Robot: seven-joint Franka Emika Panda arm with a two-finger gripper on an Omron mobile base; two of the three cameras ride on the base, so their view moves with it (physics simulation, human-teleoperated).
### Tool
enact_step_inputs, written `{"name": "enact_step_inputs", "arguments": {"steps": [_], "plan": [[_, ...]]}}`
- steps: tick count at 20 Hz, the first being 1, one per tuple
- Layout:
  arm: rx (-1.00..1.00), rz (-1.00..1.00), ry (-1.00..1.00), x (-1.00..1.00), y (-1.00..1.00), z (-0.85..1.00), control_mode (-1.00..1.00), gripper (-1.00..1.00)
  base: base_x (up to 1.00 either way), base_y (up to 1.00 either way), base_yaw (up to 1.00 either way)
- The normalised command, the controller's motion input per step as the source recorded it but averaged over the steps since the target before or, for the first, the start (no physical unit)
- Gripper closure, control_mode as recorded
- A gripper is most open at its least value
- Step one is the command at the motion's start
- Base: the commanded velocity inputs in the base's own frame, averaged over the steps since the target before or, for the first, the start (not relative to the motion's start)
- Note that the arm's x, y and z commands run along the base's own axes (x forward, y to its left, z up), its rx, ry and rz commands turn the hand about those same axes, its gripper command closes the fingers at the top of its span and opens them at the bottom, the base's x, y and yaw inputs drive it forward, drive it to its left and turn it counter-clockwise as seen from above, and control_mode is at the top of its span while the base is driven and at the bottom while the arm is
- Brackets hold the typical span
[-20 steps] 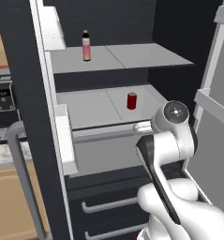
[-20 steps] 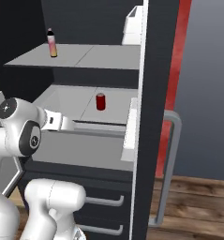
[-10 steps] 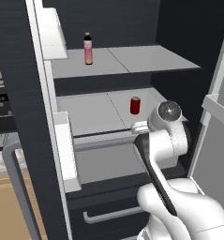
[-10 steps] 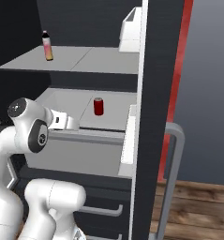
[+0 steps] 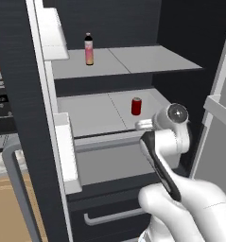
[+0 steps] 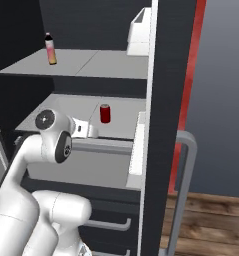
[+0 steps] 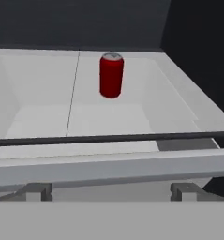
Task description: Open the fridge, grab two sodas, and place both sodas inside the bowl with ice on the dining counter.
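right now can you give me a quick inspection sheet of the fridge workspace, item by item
surface: grey lower shelf and grey upper shelf inside the open fridge; both look flat and dry.
job's things: red can upright on the lower shelf; slim bottle with a dark cap upright on the upper shelf, towards its left.
clutter: nothing seen on the shelves besides the two sodas.
gripper: gripper open, empty, level with the front lip of the lower shelf, short of the can and facing it.
cables: nothing seen.
surroundings: black coffee machine beyond the left door; wood floor at lower right; drawer handle below the shelves.
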Motion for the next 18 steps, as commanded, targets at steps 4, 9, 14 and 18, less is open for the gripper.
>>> {"name": "enact_step_inputs", "arguments": {"steps": [4, 9, 14, 18], "plan": [[0.06, 0.06, -0.12, 0.44, -0.15, -0.05, -1.00, -1.00, 0.00, 0.00, 0.00], [0.02, 0.02, -0.11, 0.45, 0.00, -0.01, -1.00, -1.00, 0.00, 0.00, 0.00], [0.02, 0.00, -0.04, 0.45, 0.00, 0.06, -1.00, -1.00, 0.00, 0.00, 0.00], [0.00, 0.00, 0.00, 0.33, 0.00, 0.09, -1.00, -1.00, 0.00, 0.00, 0.00]]}}
